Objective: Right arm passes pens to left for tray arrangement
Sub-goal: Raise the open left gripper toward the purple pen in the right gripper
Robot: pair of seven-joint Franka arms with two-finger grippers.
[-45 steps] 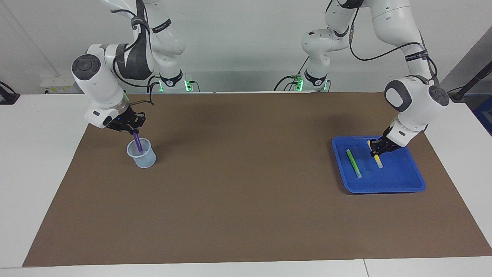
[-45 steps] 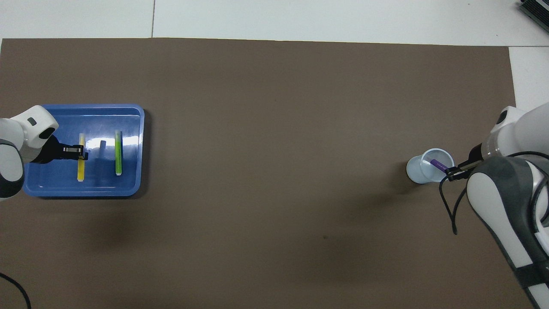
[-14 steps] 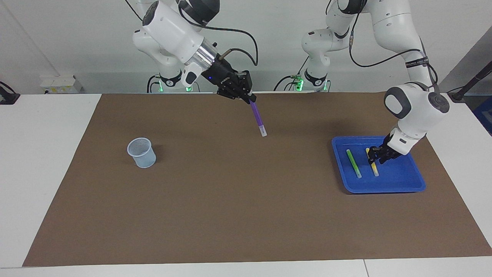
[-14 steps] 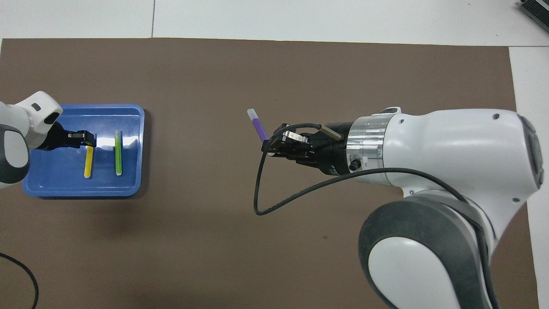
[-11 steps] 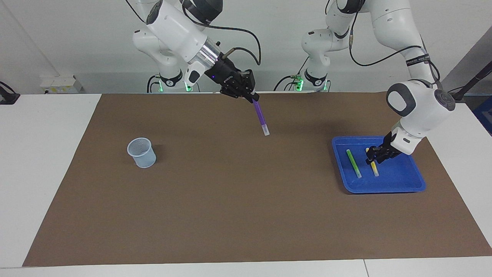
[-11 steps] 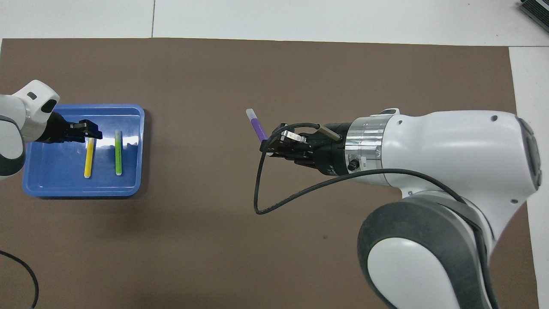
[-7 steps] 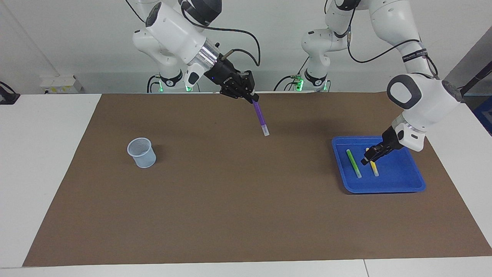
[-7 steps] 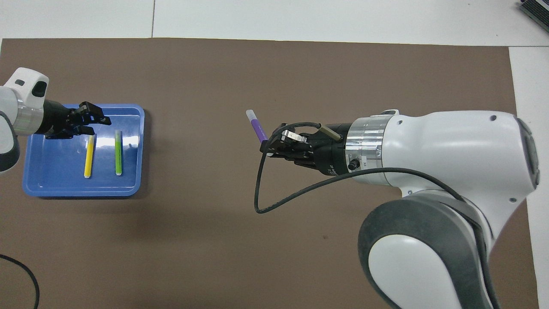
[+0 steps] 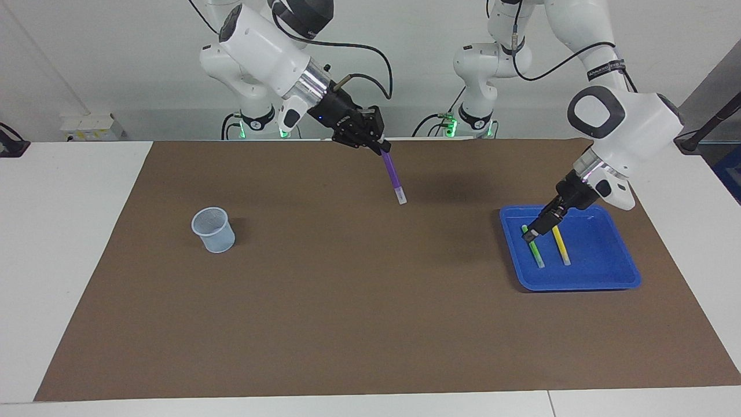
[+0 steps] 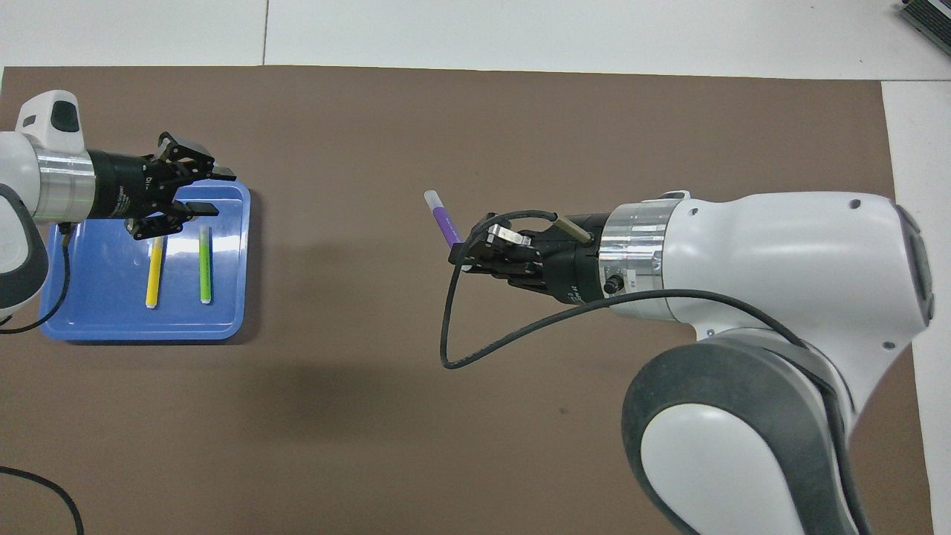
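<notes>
The right gripper [image 9: 382, 149] is hanging over the middle of the brown mat [image 9: 347, 301], pinching the purple pen [image 9: 393, 178] by its upper end, pale tip slanting down. The left gripper [image 10: 212, 192] is hovering empty over the blue tray [image 9: 602, 278], fingers spread apart. The green pen [image 9: 533, 247] and yellow pen [image 9: 560, 246] are lying side by side in that tray. The pale cup [image 9: 213, 230] is standing toward the right arm's end.
</notes>
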